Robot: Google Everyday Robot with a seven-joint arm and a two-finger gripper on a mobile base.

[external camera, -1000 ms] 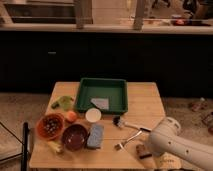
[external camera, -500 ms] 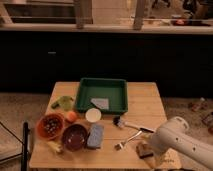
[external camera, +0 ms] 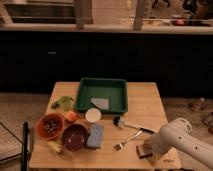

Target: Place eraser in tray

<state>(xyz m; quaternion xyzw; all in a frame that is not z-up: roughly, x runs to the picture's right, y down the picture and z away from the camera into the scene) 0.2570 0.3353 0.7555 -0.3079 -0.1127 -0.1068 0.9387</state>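
The eraser (external camera: 144,150), a small tan-topped block with a dark base, lies on the wooden table near the front right edge. My gripper (external camera: 149,146) is down at the eraser, at the end of the white arm (external camera: 176,138) that comes in from the lower right and partly covers it. The dark green tray (external camera: 101,90) stands at the back middle of the table, well away from the eraser, with a grey flat piece (external camera: 100,103) inside it.
A black-handled brush (external camera: 127,124) and a fork (external camera: 127,140) lie between the eraser and the tray. A blue sponge (external camera: 95,135), a maroon bowl (external camera: 75,137), an orange bowl (external camera: 50,126), a white cup (external camera: 93,115) and fruit sit at the left.
The white arm has moved only slightly over the table's front right corner. The eraser and the other things have not moved.
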